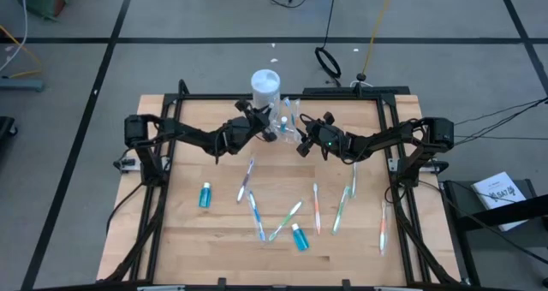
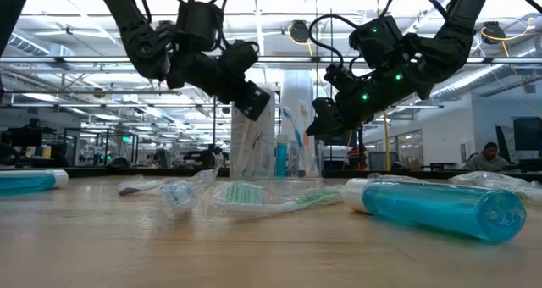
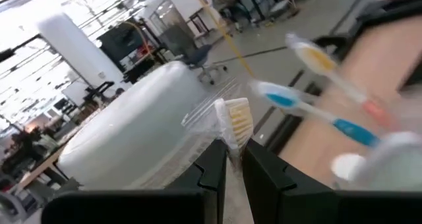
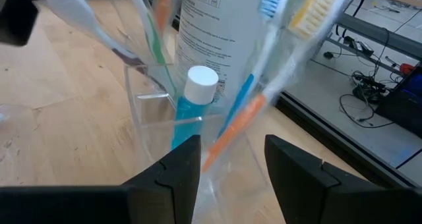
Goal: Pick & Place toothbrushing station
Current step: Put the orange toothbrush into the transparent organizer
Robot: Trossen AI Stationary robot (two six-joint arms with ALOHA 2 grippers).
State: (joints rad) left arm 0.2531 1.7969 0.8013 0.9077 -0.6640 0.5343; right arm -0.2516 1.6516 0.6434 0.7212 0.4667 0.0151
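From above: clear cup (image 1: 288, 120) at the table's (image 1: 180, 240) far edge between both grippers, beside a white-lidded jar (image 1: 265, 87); toothbrushes (image 1: 317, 207) and tubes (image 1: 205, 195) scattered nearer. Left wrist: left gripper (image 3: 234, 159) pinches a wrapped toothbrush (image 3: 235, 122). Right wrist: right gripper (image 4: 232, 159) partly open before the cup (image 4: 171, 95).

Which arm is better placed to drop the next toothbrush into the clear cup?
Left, probably. The left claw is shut on a wrapped toothbrush beside the cup; the right claw is open and empty there.
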